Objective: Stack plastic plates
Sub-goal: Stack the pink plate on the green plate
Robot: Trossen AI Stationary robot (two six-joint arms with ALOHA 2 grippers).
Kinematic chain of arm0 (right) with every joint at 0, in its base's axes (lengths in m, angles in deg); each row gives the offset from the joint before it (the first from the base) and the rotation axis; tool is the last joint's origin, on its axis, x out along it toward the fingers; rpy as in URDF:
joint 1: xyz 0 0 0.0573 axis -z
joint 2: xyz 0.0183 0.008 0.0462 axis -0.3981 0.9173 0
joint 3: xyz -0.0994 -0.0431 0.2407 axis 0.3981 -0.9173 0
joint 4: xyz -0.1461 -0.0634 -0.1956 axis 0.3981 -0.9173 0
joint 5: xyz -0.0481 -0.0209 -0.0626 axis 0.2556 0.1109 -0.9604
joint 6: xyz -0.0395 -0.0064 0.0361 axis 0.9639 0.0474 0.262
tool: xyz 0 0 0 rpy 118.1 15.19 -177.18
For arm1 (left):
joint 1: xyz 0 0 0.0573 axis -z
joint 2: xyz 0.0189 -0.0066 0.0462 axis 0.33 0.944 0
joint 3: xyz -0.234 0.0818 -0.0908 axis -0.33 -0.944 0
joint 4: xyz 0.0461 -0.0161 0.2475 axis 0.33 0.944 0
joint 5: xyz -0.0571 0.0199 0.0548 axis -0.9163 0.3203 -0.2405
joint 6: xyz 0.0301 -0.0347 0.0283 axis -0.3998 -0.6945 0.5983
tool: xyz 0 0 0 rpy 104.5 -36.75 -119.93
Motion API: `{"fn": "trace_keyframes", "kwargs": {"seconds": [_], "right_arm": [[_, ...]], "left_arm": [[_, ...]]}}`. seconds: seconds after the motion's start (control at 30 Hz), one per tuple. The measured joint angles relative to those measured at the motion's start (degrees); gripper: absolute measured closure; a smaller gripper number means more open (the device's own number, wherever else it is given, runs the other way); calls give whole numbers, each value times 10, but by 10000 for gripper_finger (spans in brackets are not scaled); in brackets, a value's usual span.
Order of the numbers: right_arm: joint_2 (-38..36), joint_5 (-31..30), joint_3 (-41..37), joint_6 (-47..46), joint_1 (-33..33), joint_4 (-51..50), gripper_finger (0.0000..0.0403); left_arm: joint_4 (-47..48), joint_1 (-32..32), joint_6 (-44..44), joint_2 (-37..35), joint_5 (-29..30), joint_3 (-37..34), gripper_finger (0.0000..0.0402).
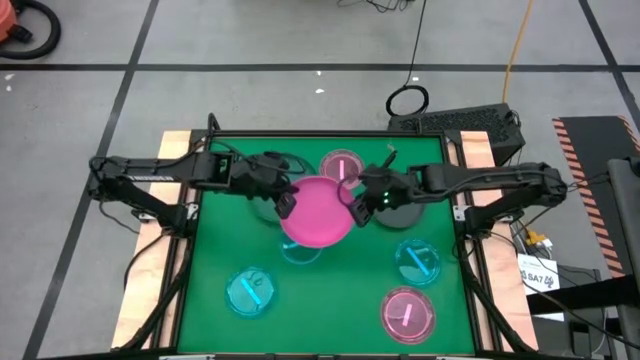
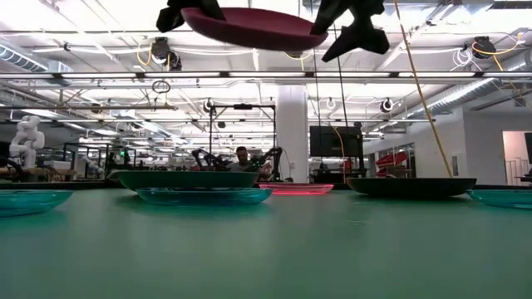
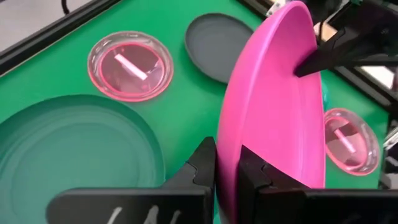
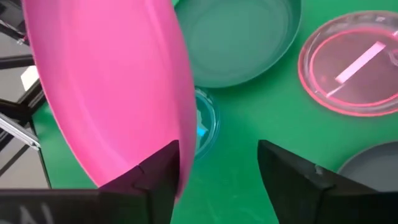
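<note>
- The green desk (image 1: 325,305) has round plastic plates lying on it, and both dark arms reach in over its middle.
- The bright pink round plastic plate (image 1: 318,212) is up in the air over the middle of the desk, well above the other plates.
- The left gripper (image 3: 228,171) is squeezed tight on the left rim of the bright pink plate, with one finger on each side of the rim.
- The right gripper (image 4: 217,162) is at the right rim of the same plate. Its fingers are spread wide apart. One finger (image 4: 158,171) is right against the rim and the other one is away from it.
- A small see-through cyan plastic plate (image 1: 298,250) lies on the desk, partly hidden under the bright pink plate.
- One dark green round plastic plate (image 3: 74,149) lies under the left arm, left of the middle.
- A dark grey plate (image 1: 408,213) lies under the right arm, right of the middle.
- A see-through pink plastic plate (image 1: 341,166) lies by the far edge of the desk, between the two arms.
- A second see-through pink plate (image 1: 407,312) lies near the desk's near right corner.
- A second cyan plate (image 1: 250,290) lies toward the near left corner.
- A third cyan plate (image 1: 417,260) lies by the right edge, between the dark grey plate and the see-through pink one in the corner.
</note>
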Motion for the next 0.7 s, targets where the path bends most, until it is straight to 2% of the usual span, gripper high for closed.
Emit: {"fn": "trace_keyframes", "kwargs": {"seconds": [0.43, 0.57, 0.6, 0.63, 0.7], "right_arm": [[-53, -2, -1, 39, 8, -75, 196], [-63, -13, -11, 31, 0, -204, 197], [-61, -16, -7, 22, -2, -194, 197], [-61, -20, -5, 13, -2, -199, 197], [-71, -16, -10, 9, -6, -268, 197]], "left_arm": [[14, -25, -10, 0, -21, 37, 381], [45, -30, -10, -16, -48, 42, 381], [46, -30, -10, -18, -55, 42, 381], [56, -31, -11, -18, -53, 41, 381], [60, -38, -12, -16, -40, 39, 381]]}}
